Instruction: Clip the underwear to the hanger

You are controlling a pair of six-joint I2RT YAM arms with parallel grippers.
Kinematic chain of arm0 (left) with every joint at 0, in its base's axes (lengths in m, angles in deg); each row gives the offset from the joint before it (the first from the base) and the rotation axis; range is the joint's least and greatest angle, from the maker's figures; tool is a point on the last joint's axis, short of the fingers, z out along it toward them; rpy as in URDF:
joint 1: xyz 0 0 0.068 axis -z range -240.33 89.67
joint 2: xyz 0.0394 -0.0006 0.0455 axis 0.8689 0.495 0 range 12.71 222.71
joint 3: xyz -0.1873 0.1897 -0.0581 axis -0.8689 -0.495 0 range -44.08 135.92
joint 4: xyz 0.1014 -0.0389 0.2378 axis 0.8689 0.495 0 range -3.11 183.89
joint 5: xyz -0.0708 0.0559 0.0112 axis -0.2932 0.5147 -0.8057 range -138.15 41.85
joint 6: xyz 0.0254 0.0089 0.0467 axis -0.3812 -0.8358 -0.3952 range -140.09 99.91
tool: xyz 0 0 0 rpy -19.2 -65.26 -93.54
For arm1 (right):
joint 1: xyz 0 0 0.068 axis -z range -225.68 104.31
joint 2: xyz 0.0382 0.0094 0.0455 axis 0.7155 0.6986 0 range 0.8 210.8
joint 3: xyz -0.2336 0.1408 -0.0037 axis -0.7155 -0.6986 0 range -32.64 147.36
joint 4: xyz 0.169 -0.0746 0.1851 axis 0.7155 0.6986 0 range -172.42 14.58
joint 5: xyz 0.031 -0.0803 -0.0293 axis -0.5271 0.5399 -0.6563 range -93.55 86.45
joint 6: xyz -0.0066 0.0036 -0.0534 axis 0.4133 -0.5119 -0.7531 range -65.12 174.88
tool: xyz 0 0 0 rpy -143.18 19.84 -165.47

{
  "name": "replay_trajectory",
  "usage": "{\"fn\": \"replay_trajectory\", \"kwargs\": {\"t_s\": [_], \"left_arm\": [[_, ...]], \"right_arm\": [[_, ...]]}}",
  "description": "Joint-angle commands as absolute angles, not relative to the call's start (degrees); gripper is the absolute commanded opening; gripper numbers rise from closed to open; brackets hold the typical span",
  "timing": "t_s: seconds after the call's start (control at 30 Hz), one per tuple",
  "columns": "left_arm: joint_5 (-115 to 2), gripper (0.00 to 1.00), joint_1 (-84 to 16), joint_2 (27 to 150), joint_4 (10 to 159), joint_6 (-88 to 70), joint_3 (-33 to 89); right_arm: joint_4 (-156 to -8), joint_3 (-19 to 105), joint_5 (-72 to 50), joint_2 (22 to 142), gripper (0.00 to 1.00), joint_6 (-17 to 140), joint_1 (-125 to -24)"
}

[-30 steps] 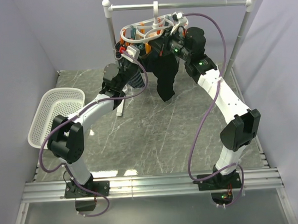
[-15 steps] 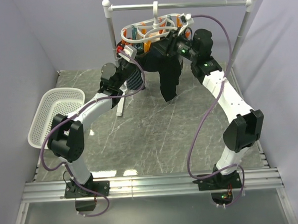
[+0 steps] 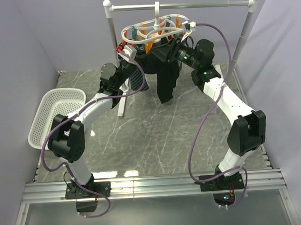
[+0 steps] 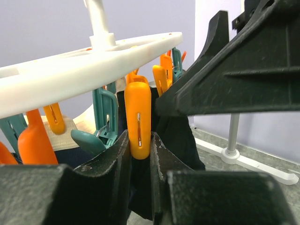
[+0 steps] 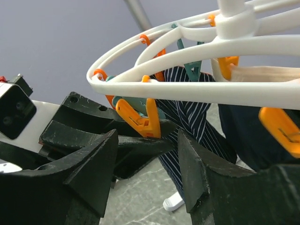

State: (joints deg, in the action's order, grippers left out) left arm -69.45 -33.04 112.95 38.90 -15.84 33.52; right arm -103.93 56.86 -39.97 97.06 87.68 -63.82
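Observation:
The white oval hanger (image 3: 152, 29) hangs by its hook from the rail, ringed with orange and teal pegs. The black underwear (image 3: 165, 77) droops limp from its right-hand side. My left gripper (image 4: 139, 140) is shut on an orange peg (image 4: 138, 117), its jaws squeezing the peg's handles, and black cloth (image 4: 180, 136) hangs just behind and below that peg. My right gripper (image 5: 146, 140) stands open with nothing between its fingers, just below the hanger's rim (image 5: 187, 89). It faces the left gripper's fingers and the pinched peg (image 5: 140, 119). In the top view both grippers meet under the hanger.
A dark striped garment (image 5: 197, 108) hangs from the hanger's left part (image 3: 138, 82). The silver rail stand (image 3: 185, 5) with white ball ends spans the back. A white mesh basket (image 3: 55, 117) sits at the table's left edge. Purple walls close in on both sides.
My right gripper has opened and let go of the black cloth, backing slightly right. The underwear now hangs from the hanger. My left gripper stays on the orange peg.

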Motion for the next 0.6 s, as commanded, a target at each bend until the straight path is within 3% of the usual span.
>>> {"fn": "replay_trajectory", "kwargs": {"t_s": [0.0,0.57], "left_arm": [[-71.53,0.12,-33.17,113.17,35.47,-14.38,35.37],[-72.15,0.12,-32.99,113.25,36.26,-14.21,35.37]], "right_arm": [[-109.92,56.57,-35.46,94.05,0.61,88.2,-65.46],[-108.52,61.23,-27.99,96.77,0.59,82.93,-68.89]]}}
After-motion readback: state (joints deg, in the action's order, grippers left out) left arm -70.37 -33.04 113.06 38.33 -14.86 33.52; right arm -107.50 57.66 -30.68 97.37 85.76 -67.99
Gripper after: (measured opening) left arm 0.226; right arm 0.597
